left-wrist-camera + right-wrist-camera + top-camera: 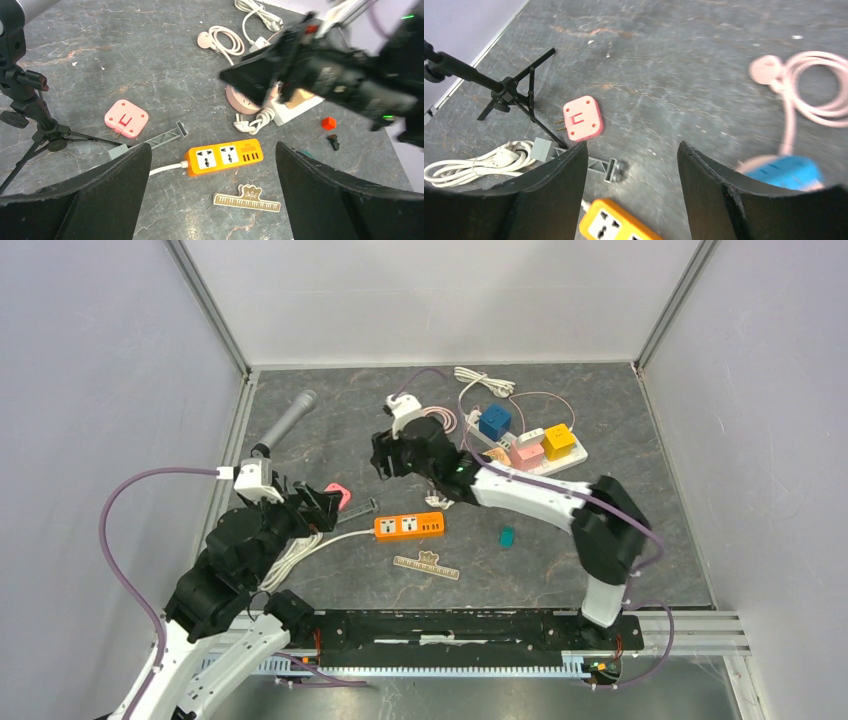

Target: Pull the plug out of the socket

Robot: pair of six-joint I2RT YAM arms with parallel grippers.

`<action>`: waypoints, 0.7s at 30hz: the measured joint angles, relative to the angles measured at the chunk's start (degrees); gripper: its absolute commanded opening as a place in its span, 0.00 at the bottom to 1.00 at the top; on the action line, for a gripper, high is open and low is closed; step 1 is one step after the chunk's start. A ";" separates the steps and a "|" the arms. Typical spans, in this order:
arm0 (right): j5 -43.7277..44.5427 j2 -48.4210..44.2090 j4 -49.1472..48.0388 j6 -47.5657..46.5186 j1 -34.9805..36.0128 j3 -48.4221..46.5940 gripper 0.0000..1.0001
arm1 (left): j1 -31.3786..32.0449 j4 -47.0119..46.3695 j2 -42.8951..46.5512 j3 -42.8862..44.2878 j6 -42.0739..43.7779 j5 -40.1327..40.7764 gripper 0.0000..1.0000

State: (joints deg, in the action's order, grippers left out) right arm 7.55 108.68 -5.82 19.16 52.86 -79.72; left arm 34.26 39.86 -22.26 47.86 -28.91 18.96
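An orange power strip [410, 526] lies mid-table with a white cord; both its outlets show empty in the left wrist view [223, 156]. A white power strip [575, 457] at the back right carries blue [494, 421], pink [527, 454] and yellow [558, 440] cube plugs. A pink round socket [240, 102] with a white plug and coiled lead [252, 121] lies partly hidden under my right arm. My left gripper [325, 505] is open and empty, left of the orange strip. My right gripper [385, 455] is open and empty, above the table behind the strip.
A microphone on a tripod [290, 420] stands at the back left. A pink square adapter [126, 118], a grey truss piece [162, 138], a piano-key clip [246, 199], a teal piece [507, 536], a red cube [328, 123] and coiled pink [440, 418] and white [485, 380] cables lie around.
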 measured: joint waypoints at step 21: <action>15.47 -25.94 15.54 3.32 -4.90 27.69 0.77 | 0.00 -8.92 -33.18 3.50 -0.02 -14.40 1.00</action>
State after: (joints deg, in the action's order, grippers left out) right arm 23.03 82.74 9.72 22.48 47.97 -52.03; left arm 34.26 30.94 -55.44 51.35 -28.93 4.56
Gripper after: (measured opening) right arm 0.788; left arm 0.994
